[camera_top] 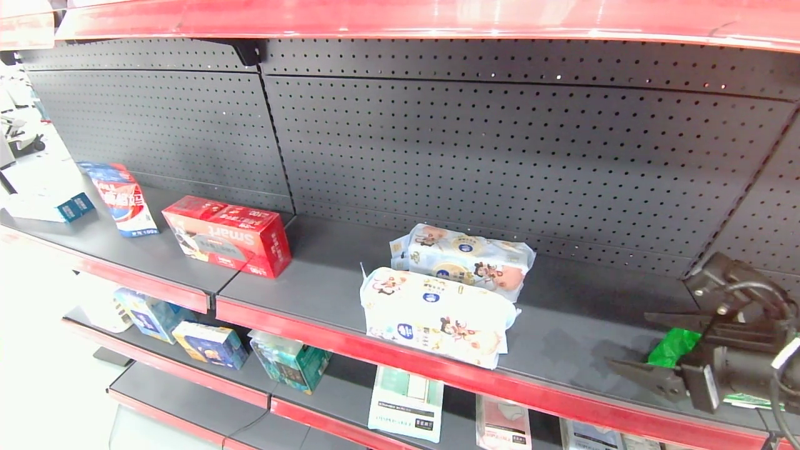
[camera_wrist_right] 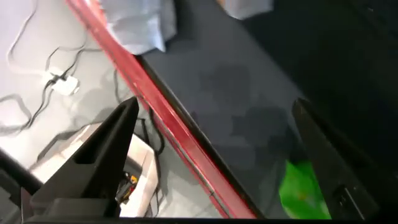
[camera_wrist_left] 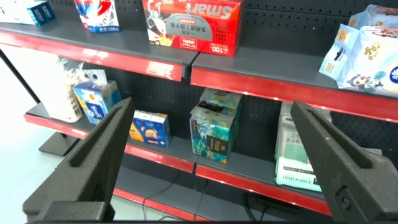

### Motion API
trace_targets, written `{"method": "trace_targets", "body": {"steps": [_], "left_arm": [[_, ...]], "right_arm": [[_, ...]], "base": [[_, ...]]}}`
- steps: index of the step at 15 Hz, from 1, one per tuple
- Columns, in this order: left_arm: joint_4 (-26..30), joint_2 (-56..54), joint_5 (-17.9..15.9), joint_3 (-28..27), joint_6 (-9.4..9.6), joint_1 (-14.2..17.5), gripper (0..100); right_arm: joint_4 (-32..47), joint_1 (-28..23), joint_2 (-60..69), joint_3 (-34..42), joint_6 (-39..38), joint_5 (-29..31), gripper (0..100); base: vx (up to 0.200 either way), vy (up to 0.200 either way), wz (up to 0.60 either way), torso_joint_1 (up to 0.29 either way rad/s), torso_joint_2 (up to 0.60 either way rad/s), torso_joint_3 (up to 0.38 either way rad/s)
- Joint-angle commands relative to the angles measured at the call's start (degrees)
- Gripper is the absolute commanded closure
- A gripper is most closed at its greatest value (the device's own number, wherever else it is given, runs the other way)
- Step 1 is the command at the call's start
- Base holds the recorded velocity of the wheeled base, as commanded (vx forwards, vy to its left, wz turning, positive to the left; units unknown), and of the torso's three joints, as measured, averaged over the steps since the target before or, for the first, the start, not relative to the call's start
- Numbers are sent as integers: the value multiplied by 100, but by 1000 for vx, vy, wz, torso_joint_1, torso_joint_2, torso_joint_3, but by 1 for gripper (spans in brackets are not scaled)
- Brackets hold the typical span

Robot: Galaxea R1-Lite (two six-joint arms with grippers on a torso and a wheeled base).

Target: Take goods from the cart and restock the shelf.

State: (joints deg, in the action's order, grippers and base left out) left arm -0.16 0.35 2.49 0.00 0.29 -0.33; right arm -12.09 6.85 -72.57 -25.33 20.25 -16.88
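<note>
Right gripper (camera_top: 628,340) nearest, low over the right end of shelf board (camera_top: 581,312); fingers spread wide, nothing between them, touching nothing. Board is the largest item: red front lip (camera_top: 412,359) runs the whole near edge, pegboard wall (camera_top: 500,156) closes the back. Bare room between this gripper and front wipes pack (camera_top: 434,315), and again between that pack and red box (camera_top: 228,234). Front pack lies flat at the lip, long axis along it; rear wipes pack (camera_top: 465,256) close behind, same axis. Box axis runs along the lip. Green packet (camera_top: 672,347) on the board just behind the spread fingers, partly hidden; axis cannot tell. Facing lower shelf (camera_wrist_left: 255,163), left gripper (camera_wrist_left: 211,106) spread wide, empty
</note>
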Motion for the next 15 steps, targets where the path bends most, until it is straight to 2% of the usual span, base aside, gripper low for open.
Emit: {"method": "trace_targets", "body": {"steps": [1, 3, 9, 12, 15], "left_arm": [[-2, 9, -3, 0, 6, -2, 0], [-2, 9, -3, 0, -3, -2, 0], [-2, 9, -3, 0, -3, -2, 0], [-2, 9, 6, 0, -3, -2, 0], [-2, 9, 6, 0, -3, -2, 0]], "right_arm": [[5, -263, 1254, 556, -320, 379, 0], [-4, -553, 2001, 986, -364, 405, 0], [111, -641, 4840, 2041, -1076, 467, 0], [638, -720, 5737, 2129, -1585, 818, 0], [1350, -791, 6862, 2357, -1708, 1196, 0]], "base": [[0, 0, 0, 0, 0, 0], [0, 0, 0, 0, 0, 0], [0, 0, 0, 0, 0, 0], [0, 0, 0, 0, 0, 0], [0, 0, 0, 0, 0, 0]]}}
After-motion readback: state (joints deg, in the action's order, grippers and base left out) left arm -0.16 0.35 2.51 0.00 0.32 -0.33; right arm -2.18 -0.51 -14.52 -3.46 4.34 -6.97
